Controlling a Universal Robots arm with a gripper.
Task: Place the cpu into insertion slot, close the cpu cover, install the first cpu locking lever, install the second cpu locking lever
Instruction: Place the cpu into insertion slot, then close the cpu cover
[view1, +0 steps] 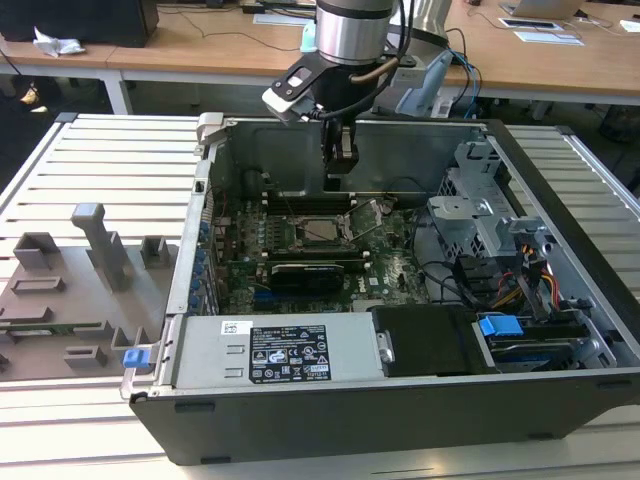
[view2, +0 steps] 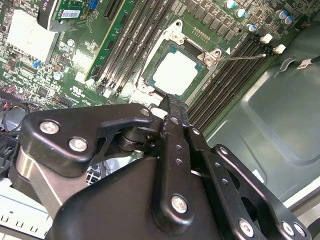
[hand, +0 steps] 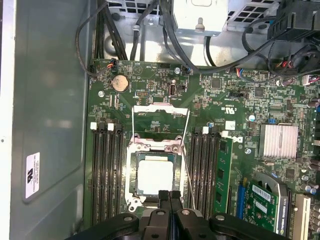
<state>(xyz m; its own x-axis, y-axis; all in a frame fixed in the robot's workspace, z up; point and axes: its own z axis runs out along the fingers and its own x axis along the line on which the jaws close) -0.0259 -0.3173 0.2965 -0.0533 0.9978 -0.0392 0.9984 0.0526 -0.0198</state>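
The cpu (hand: 155, 175) lies flat in the insertion slot (hand: 150, 147), its silver top showing; it is also in the second wrist view (view2: 175, 72) and the exterior view (view1: 320, 228). The cpu cover (hand: 160, 108) stands raised off the slot on the side towards the round battery. A thin locking lever (hand: 188, 180) runs along one side of the slot, unlatched. My gripper (hand: 169, 196) hovers just above the slot's edge, shut, with nothing between its fingers. From outside, the gripper (view1: 340, 170) hangs inside the case over the board.
Black memory slots (hand: 107, 170) flank the socket, with a green memory card (hand: 222, 175) on one side. A finned heat sink (hand: 277, 140) and cables (hand: 120, 35) lie nearby. The power supply (view1: 280, 355) and drive cage (view1: 480, 215) crowd the case. A grey fixture board (view1: 80, 270) sits on the exterior view's left.
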